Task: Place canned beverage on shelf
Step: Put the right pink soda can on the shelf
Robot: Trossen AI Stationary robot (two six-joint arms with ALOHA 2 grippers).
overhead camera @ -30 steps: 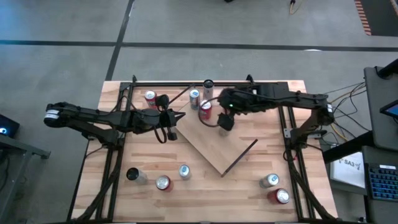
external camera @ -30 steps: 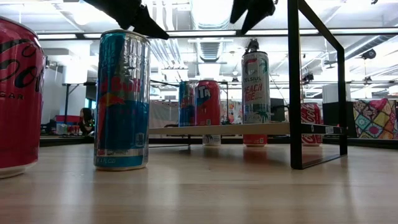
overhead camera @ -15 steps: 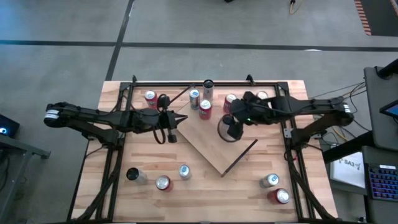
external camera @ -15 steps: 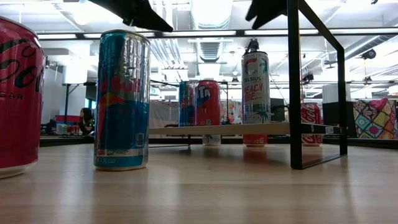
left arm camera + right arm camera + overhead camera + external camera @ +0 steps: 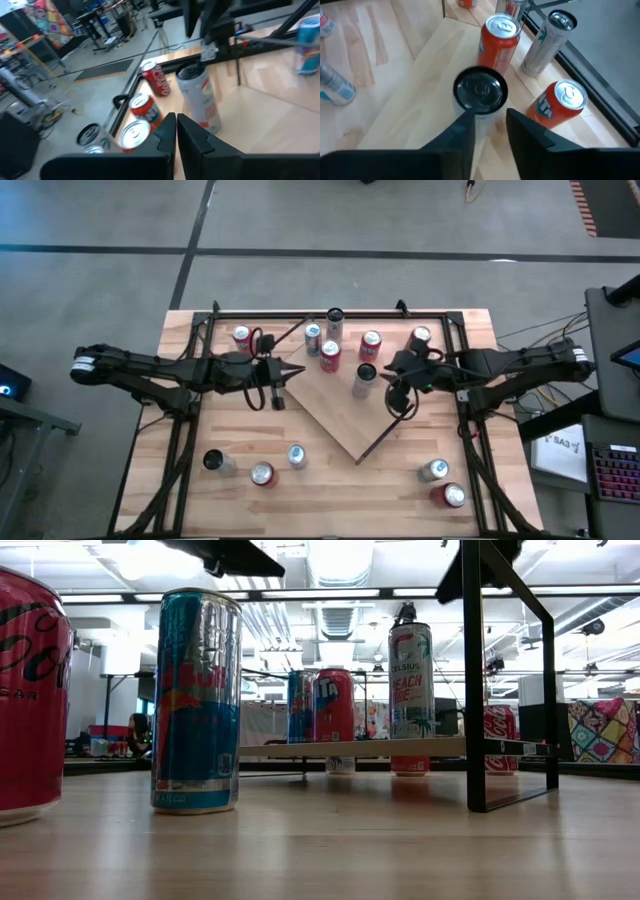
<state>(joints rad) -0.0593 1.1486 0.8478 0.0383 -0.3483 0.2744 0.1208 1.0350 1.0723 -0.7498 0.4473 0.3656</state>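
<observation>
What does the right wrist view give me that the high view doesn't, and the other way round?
Only the right wrist view shows the pull tab on the black-topped silver can. Only the high view shows the left gripper by the left corner of the flat light-wood shelf, and the shelf's whole outline. Both show the black-topped can upright on the shelf, with the right gripper beside it, not holding it.
</observation>
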